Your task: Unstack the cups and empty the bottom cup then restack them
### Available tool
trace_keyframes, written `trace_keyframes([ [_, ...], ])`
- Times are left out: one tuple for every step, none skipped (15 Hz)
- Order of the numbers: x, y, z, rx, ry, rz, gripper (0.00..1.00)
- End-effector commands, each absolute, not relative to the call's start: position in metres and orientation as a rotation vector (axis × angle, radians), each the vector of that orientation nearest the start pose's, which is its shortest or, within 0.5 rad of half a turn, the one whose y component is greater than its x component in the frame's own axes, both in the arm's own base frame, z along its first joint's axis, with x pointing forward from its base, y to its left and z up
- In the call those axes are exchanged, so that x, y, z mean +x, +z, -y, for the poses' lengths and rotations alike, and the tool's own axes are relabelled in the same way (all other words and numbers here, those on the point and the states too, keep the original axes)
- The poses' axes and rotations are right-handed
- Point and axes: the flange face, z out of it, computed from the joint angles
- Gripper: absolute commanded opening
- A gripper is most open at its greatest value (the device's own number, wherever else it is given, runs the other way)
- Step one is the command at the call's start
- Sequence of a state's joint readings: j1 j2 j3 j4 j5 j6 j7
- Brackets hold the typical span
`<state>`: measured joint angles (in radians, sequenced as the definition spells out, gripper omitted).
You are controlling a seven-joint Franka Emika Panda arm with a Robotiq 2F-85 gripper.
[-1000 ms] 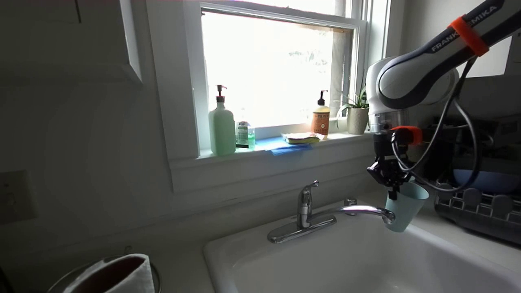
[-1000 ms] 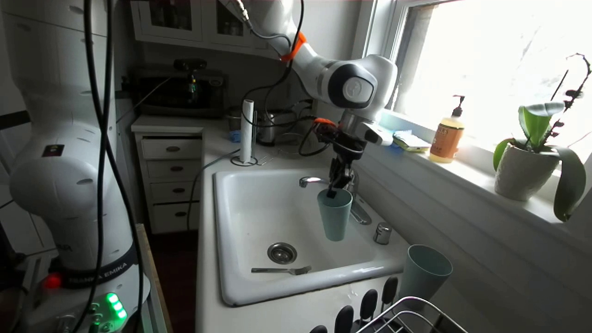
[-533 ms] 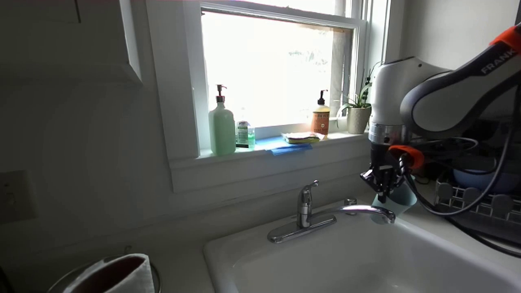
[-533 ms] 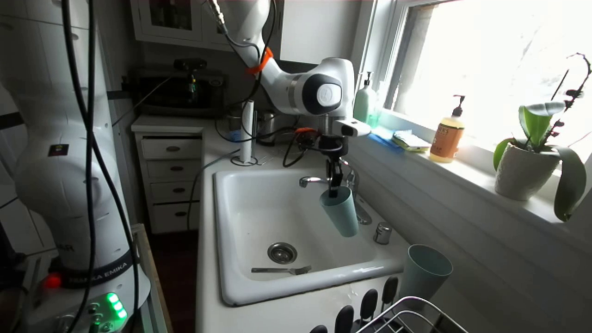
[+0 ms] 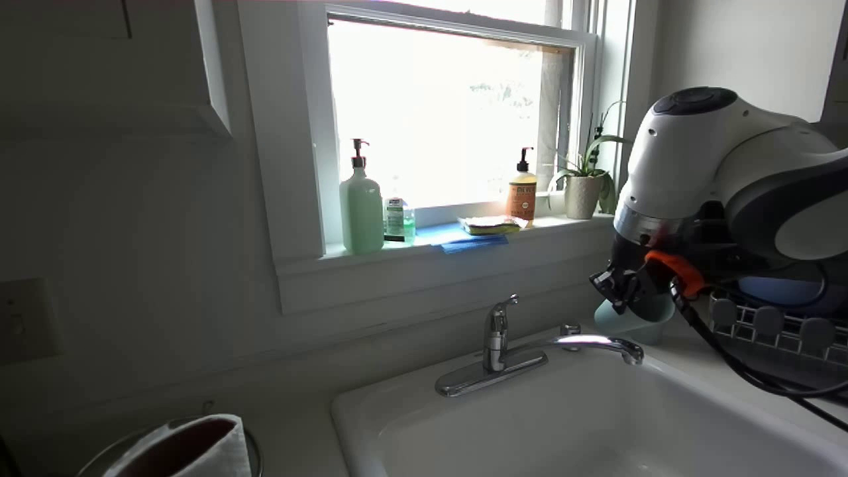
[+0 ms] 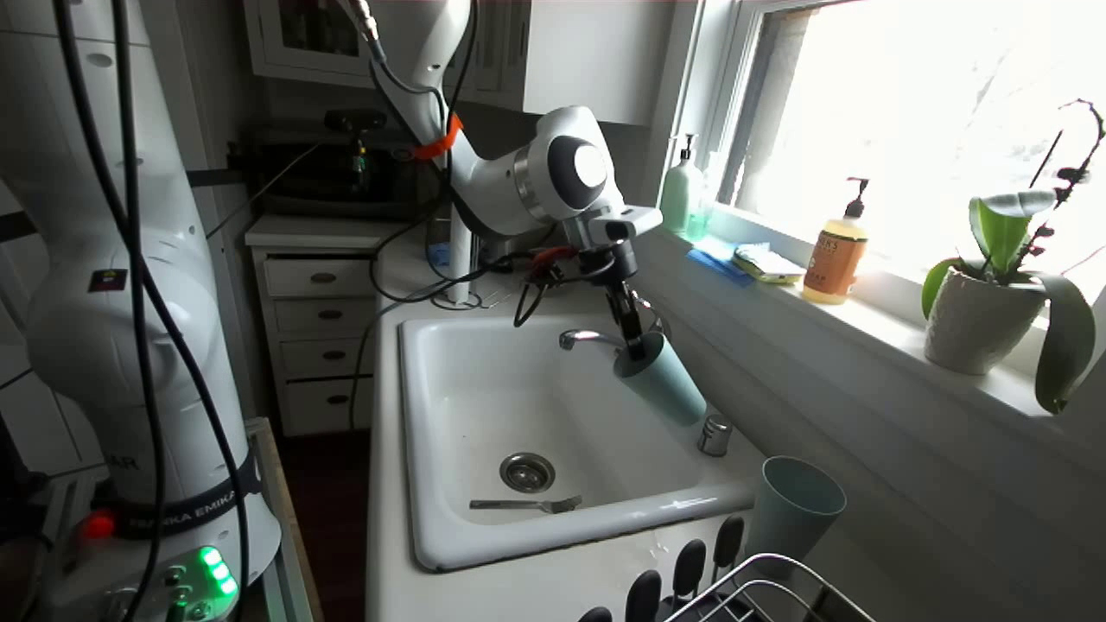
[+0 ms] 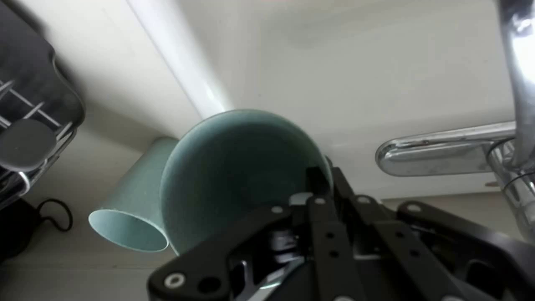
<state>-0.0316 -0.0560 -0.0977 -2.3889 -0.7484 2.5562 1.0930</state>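
Note:
One pale blue cup (image 6: 670,389) is held in the air over the sink's window-side edge. It is tilted, rim up toward the arm and base down toward the counter. My gripper (image 6: 638,347) is shut on its rim, one finger inside and one outside. The wrist view shows the fingertips (image 7: 328,177) pinching the wall of this held cup (image 7: 234,163); its inside is dark and no contents show. The second cup (image 6: 793,510) stands upright on the counter past the sink corner; the wrist view shows it (image 7: 144,196) beside the held one.
The white sink (image 6: 413,449) holds a fork (image 6: 518,504) near the drain (image 6: 527,472). The faucet (image 5: 495,338) and a chrome cap (image 6: 715,434) are close to the held cup. A dish rack (image 6: 760,587) stands beside the second cup. Bottles and a potted plant (image 6: 985,320) line the sill.
The held cup has gone from near upright to strongly tilted, its base swinging toward the window wall and the counter. The wrist has tilted with it. The second cup and fork have not moved.

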Motion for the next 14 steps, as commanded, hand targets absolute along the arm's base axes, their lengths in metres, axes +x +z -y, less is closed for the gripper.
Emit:
trace_keyframes([
  [0.483,0.375,0.047,-3.198,-0.966,-1.071,0.01],
  [0.481,0.377,0.045,-3.2,-1.019,-1.076,0.01],
  [0.479,0.378,0.043,-3.198,-1.074,-1.077,0.01],
  [0.478,0.379,0.041,-3.191,-1.127,-1.077,0.01],
  [0.476,0.38,0.038,-3.187,-1.168,-1.078,0.01],
  [0.474,0.38,0.037,-3.179,-1.212,-1.075,0.01],
  [0.473,0.38,0.036,-3.174,-1.249,-1.072,0.01],
  [0.473,0.382,0.035,-3.168,-1.305,-1.06,0.01],
  [0.472,0.382,0.035,-3.163,-1.34,-1.053,0.01],
  [0.471,0.383,0.034,-3.153,-1.397,-1.033,0.01],
  [0.471,0.384,0.033,-3.147,-1.438,-1.016,0.01],
  [0.469,0.383,0.032,-3.14,-1.476,-0.998,0.01],
  [0.469,0.383,0.031,-3.133,-1.51,-0.985,0.01],
  [0.468,0.383,0.03,-3.126,-1.539,-0.974,0.01],
])
